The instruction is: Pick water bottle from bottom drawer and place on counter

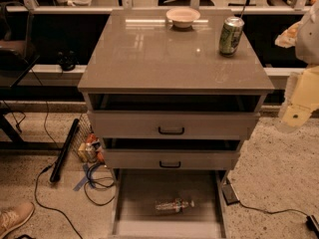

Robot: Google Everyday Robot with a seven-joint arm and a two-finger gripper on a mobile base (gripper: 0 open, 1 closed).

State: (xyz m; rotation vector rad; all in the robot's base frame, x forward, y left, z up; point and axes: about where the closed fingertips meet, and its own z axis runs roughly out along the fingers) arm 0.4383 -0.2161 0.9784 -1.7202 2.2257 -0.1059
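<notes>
Camera view: looking down on a cabinet from the front. Topped by the counter (159,59), glossy and grey-brown, with a thin overhanging edge. On its far edge, near the middle, a shallow pale bowl (183,17). To the right of that, upright near the far right corner, a green can (231,35).

Below the slab, two grey drawers with black handles: top drawer (124,125) and middle drawer (129,159), each with a dark gap above its front. Lowest, pulled well out toward the camera, the bottom drawer (169,229), a shallow tray with side rails.

Inside it, lying on its side toward the front, the bottle (173,205): clear, crinkled, label band round its middle, cap end pointing right, slightly tilted from the drawer front. Touching neither rail.

At the right edge, a pale gripper finger (300,101) hanging beside the cabinet. A little lower than the can and just off the counter's right side, the gripper (288,36), tan, partly cut off by the frame. Whether spread or closed cannot be told. Nothing seen held. Well apart from the bottle.

On the floor to the left, a black bar (65,151), looping cables (94,183) and a tan shoe (15,219).
</notes>
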